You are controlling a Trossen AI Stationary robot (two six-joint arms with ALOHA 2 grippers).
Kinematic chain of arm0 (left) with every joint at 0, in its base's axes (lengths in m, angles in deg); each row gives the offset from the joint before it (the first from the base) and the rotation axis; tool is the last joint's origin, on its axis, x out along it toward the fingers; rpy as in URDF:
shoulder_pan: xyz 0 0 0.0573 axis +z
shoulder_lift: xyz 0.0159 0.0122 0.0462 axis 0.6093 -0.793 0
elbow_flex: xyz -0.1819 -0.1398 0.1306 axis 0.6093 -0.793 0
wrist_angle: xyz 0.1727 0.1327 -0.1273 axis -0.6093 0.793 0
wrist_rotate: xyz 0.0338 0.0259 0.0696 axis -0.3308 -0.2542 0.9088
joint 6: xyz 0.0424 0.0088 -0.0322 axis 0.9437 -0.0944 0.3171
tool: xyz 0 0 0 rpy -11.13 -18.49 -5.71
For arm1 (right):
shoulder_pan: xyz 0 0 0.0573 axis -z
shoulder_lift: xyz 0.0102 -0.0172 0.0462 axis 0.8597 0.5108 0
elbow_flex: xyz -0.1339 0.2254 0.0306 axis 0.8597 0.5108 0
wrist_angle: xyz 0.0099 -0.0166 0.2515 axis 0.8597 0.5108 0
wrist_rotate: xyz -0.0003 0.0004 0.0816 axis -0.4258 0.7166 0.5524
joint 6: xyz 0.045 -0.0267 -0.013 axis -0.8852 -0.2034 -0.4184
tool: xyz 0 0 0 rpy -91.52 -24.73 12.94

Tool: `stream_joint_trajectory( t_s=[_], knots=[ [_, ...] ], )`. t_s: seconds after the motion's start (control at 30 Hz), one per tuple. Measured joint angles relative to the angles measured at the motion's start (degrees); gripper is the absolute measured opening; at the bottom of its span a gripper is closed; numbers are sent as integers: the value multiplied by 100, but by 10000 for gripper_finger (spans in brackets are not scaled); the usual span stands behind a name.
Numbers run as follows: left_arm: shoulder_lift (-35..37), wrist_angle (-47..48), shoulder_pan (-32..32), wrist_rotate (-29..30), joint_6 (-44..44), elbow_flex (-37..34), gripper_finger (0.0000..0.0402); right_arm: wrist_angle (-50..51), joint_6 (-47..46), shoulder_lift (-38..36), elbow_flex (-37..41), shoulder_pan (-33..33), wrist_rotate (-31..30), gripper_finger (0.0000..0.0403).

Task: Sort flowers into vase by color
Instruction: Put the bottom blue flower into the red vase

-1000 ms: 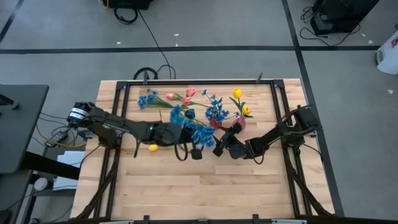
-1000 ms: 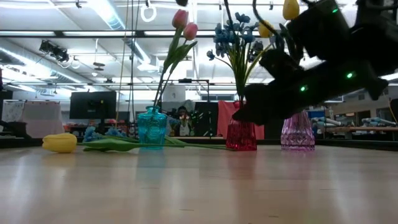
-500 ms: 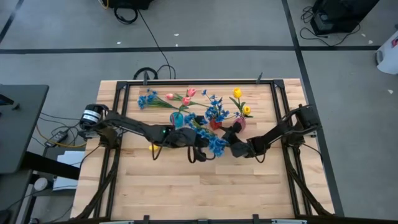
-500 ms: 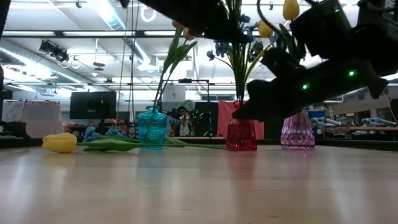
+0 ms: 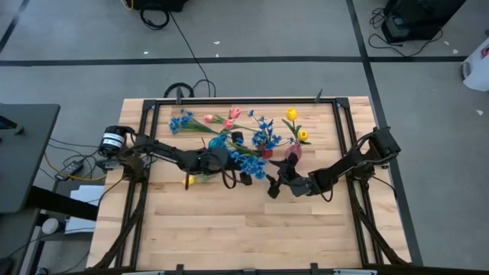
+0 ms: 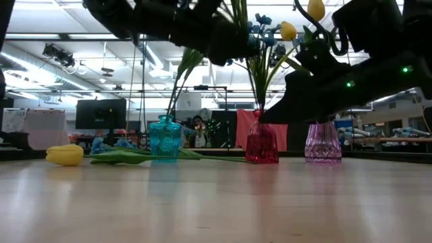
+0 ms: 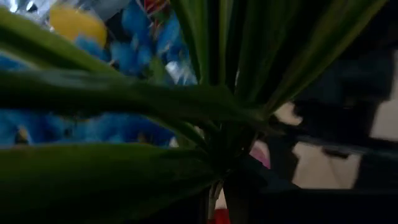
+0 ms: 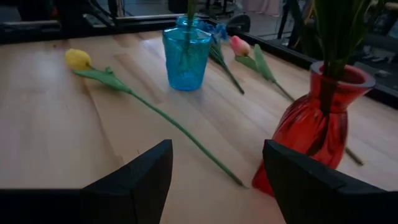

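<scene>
My left gripper (image 5: 238, 176) is up over the middle of the table, next to the red vase (image 5: 264, 151), and is shut on a blue flower spray (image 5: 249, 164). My right gripper (image 8: 214, 186) is open and hovers low on the near side of the pink vase (image 5: 293, 152). Blue blossoms stand in the red vase and yellow tulips (image 5: 291, 115) in the pink vase. The blue vase (image 8: 186, 53) holds stems. A yellow tulip (image 8: 78, 59) lies flat on the wood. A pink tulip and another blue spray (image 5: 180, 121) lie along the far edge. My left gripper holds the blue flower spray by its bundle of green stems (image 7: 215, 180). Leaves fill the wrist view and hide the fingers, so the kind of hold cannot be told. The spray is lifted clear of the table, its blossoms (image 5: 252, 166) beside the red vase.
The three vases stand in a row across the table's far half. The black frame rail (image 5: 244, 100) runs along the far edge. Bare wood (image 5: 244, 229) lies toward the near edge. The lying tulip's long stem (image 8: 180, 134) reaches toward the red vase (image 8: 323, 124).
My left gripper moved the blue spray a little, still beside the red vase, first swinging toward the near edge, then back toward the far side. My right gripper drew back a little toward the near edge, away from the pink vase.
</scene>
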Motion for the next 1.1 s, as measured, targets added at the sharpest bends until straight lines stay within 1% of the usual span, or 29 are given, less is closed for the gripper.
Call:
stream_joint_trajectory(
  t_s=[0.27,0.47,0.67,0.87,1.1],
  knots=[
    [-26,0,205,-91,-53,-8,35,-16,-55,4,0,-10,63,258],
    [-29,-6,395,-403,-273,-8,35,-18,-143,4,0,-28,91,254],
    [-260,-259,613,-784,-515,-4,35,-97,-144,7,-4,-31,252,247],
    [-548,-384,634,-818,-525,-2,35,-97,-143,7,-4,-31,387,246],
    [-590,-136,701,-819,-1005,-2,35,-79,-128,7,-4,-31,535,246]
  ],
)
